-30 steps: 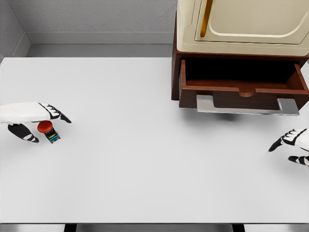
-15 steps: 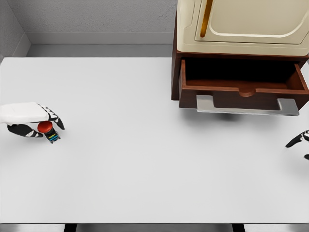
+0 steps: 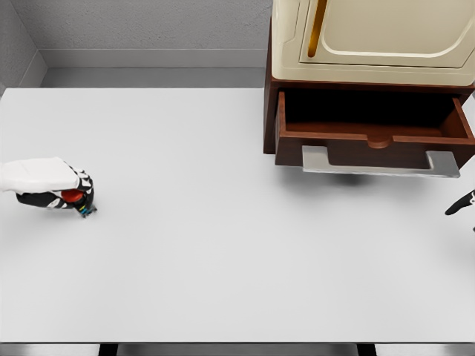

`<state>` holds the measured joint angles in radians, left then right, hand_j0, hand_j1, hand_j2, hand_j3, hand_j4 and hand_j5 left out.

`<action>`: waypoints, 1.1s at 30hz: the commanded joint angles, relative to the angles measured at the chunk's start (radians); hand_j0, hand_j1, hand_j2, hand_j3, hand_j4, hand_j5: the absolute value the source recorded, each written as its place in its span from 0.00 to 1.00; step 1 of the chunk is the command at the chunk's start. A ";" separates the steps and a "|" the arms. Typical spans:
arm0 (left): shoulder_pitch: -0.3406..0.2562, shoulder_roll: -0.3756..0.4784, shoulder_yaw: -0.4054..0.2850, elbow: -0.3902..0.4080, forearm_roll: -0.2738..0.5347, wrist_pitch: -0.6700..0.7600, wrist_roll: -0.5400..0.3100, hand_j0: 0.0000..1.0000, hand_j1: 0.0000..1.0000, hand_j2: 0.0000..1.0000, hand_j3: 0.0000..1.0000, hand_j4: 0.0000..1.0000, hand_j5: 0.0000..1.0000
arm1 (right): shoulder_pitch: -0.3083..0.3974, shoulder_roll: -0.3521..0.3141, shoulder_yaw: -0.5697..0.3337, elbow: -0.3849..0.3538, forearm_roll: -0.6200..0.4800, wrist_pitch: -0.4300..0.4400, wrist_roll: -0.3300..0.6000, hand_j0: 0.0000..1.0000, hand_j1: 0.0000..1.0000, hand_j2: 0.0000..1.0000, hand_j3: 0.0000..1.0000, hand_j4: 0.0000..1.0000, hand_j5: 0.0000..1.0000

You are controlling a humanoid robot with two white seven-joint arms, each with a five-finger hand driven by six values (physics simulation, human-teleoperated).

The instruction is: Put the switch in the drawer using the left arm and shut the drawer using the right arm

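The switch (image 3: 72, 196), a small black box with a red button and coloured stripes at its base, stands at the far left of the white table (image 3: 223, 245). My left hand (image 3: 76, 199) is curled around it, with only the red cap and a striped corner showing. The brown drawer (image 3: 375, 139) stands pulled open at the upper right, its dark inside bare, with a silver handle (image 3: 380, 162) along its front. My right hand (image 3: 462, 204) shows only as a sliver at the right edge, below and right of the drawer.
A cream cabinet (image 3: 371, 37) sits above the drawer on a brown frame, overhanging its back part. A grey wall runs behind the table. The table's front edge lies near the bottom of the view.
My left hand's fingers have curled from spread to wrapped around the switch. My right hand has drawn back to the right until it is almost out of view.
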<state>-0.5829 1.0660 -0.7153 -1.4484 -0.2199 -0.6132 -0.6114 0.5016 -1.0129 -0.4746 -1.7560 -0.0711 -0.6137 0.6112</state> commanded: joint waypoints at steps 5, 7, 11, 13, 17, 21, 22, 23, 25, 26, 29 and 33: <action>-0.020 0.005 0.000 -0.132 0.007 0.002 0.001 0.32 0.32 0.32 0.32 0.32 0.32 | 0.000 -0.006 0.005 0.000 -0.007 0.003 0.000 0.63 0.63 0.63 0.63 0.63 0.63; -0.055 -0.001 0.000 -0.184 0.007 0.002 0.001 0.32 0.32 0.32 0.32 0.32 0.32 | 0.002 -0.007 0.005 0.000 -0.007 0.003 0.000 0.63 0.63 0.63 0.63 0.63 0.63; -0.113 -0.054 0.000 -0.193 0.007 0.002 0.001 0.32 0.32 0.32 0.32 0.32 0.32 | 0.002 -0.007 0.005 0.000 -0.007 0.003 0.000 0.62 0.62 0.62 0.62 0.62 0.62; -0.144 -0.061 0.004 -0.254 0.007 0.002 0.001 0.32 0.32 0.32 0.32 0.32 0.32 | 0.002 -0.013 0.005 0.000 -0.007 0.003 0.000 0.62 0.62 0.62 0.62 0.62 0.62; -0.181 -0.132 0.004 -0.259 0.007 0.002 0.001 0.32 0.32 0.32 0.32 0.32 0.32 | 0.002 -0.013 0.005 0.000 -0.009 0.003 0.000 0.62 0.62 0.62 0.62 0.62 0.62; -0.201 -0.170 0.005 -0.257 0.007 0.002 0.001 0.32 0.32 0.32 0.32 0.32 0.32 | 0.002 -0.013 0.005 0.000 -0.007 0.003 0.000 0.62 0.62 0.62 0.62 0.62 0.62; -0.210 -0.176 0.005 -0.257 0.007 0.002 0.001 0.32 0.32 0.32 0.32 0.32 0.32 | 0.002 -0.013 0.005 0.000 -0.009 0.003 0.000 0.62 0.62 0.62 0.62 0.62 0.62; -0.212 -0.179 0.007 -0.256 0.007 0.002 0.001 0.32 0.32 0.32 0.32 0.32 0.32 | 0.002 -0.013 0.005 0.000 -0.007 0.003 0.000 0.62 0.62 0.62 0.62 0.62 0.62; -0.215 -0.204 0.011 -0.256 0.008 0.002 0.001 0.32 0.32 0.32 0.32 0.32 0.32 | 0.002 -0.013 0.005 0.000 -0.009 0.003 0.000 0.62 0.62 0.62 0.62 0.62 0.62; -0.235 -0.218 0.011 -0.256 0.008 0.002 0.001 0.32 0.32 0.32 0.32 0.32 0.32 | 0.002 -0.013 0.005 0.000 -0.007 0.003 0.000 0.63 0.63 0.63 0.63 0.63 0.63; -0.285 -0.241 0.011 -0.253 0.011 0.002 0.001 0.32 0.32 0.32 0.32 0.32 0.32 | 0.002 -0.013 0.007 0.000 -0.009 0.003 0.000 0.63 0.63 0.63 0.63 0.63 0.63; -0.310 -0.310 0.013 -0.245 0.011 0.002 0.001 0.32 0.32 0.32 0.32 0.32 0.32 | 0.002 -0.013 0.007 0.000 -0.007 0.003 0.000 0.63 0.63 0.63 0.63 0.63 0.63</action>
<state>-0.9080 0.7860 -0.7040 -1.6968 -0.2158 -0.6145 -0.6121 0.5031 -1.0253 -0.4682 -1.7563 -0.0719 -0.6137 0.6112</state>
